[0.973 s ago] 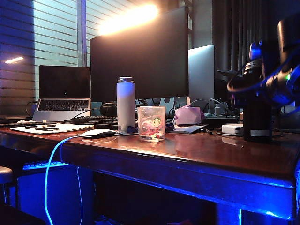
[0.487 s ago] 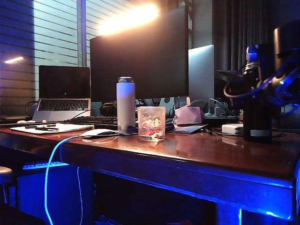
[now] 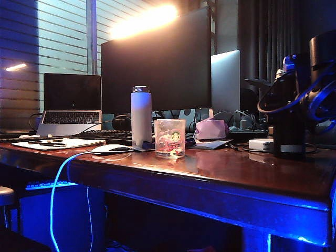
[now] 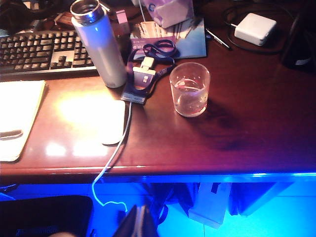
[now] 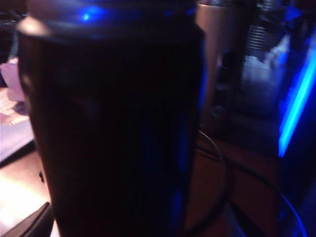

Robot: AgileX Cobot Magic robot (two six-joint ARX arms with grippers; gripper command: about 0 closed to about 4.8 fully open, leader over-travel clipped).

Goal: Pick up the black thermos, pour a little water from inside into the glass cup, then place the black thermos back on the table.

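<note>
The black thermos (image 3: 288,131) stands upright on the table (image 3: 236,173) at the right, a pale label near its base. My right gripper (image 3: 308,97) is level with its upper half, jaws open. In the right wrist view the thermos (image 5: 118,128) fills the picture at very close range, and a finger (image 5: 29,223) shows on each side of it. The glass cup (image 3: 169,138) stands mid-table, also seen as the cup (image 4: 189,89) from above, with a little water in it. My left gripper (image 4: 139,226) hangs off the table's front edge, fingers together and nothing between them.
A white bottle (image 3: 140,115) stands just left of the cup, with a mouse (image 3: 111,149) and a notepad (image 3: 58,143) further left. A keyboard (image 4: 44,52), monitor (image 3: 157,63), laptop (image 3: 71,105) and white charger (image 3: 260,144) line the back. A bronze bottle (image 5: 217,59) stands behind the thermos.
My right gripper has shifted in by the thermos's upper part, and its cable loop has swung. The thermos, the cup and the left arm have not moved.
</note>
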